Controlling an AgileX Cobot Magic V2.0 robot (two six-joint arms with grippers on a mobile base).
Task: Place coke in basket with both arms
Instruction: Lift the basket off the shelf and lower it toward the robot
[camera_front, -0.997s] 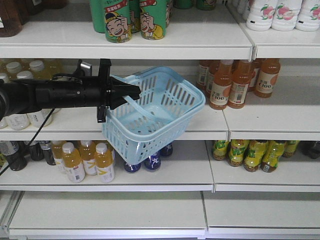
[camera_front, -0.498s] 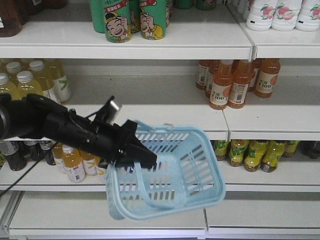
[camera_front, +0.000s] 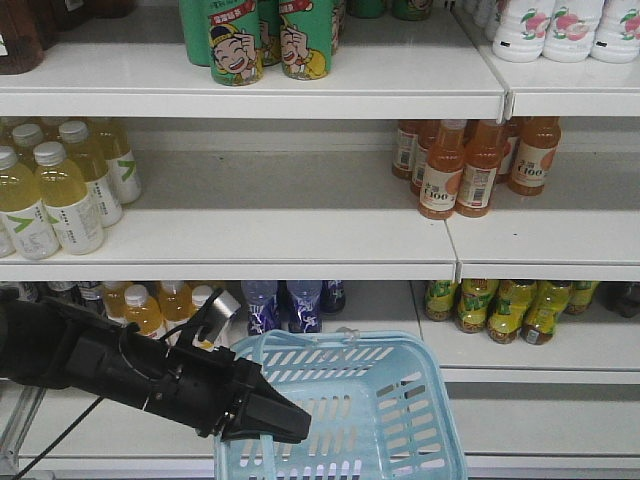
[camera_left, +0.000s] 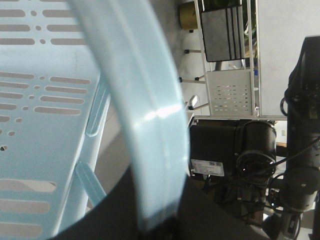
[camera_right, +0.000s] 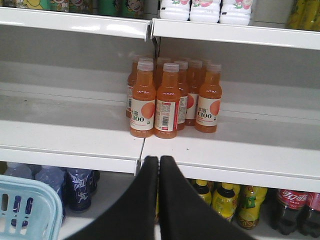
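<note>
The light blue basket (camera_front: 380, 400) hangs low at the bottom centre of the front view, in front of the lowest shelves. My left gripper (camera_front: 285, 425) comes in from the lower left and is shut on the basket's loop handle (camera_left: 145, 100). In the left wrist view that handle runs between the black jaws of the left gripper (camera_left: 157, 222), with the basket's slotted wall (camera_left: 40, 100) to the left. My right gripper (camera_right: 159, 165) is shut with nothing in it, pointing at a shelf edge; a corner of the basket (camera_right: 25, 205) shows at its lower left. The coke is at the lower right of the right wrist view.
White shelves (camera_front: 300, 245) carry orange juice bottles (camera_front: 470, 165), pale yellow bottles (camera_front: 60, 185), green cans (camera_front: 260, 40) and yellow-green bottles (camera_front: 500, 305). Dark cola plastic bottles with red labels (camera_right: 292, 210) stand at the lower right. The robot's body is to the right of the basket in the left wrist view.
My left arm has dropped with the basket from middle-shelf height to the bottom of the view. The basket moved down and a little right, uncovering the middle shelf.
</note>
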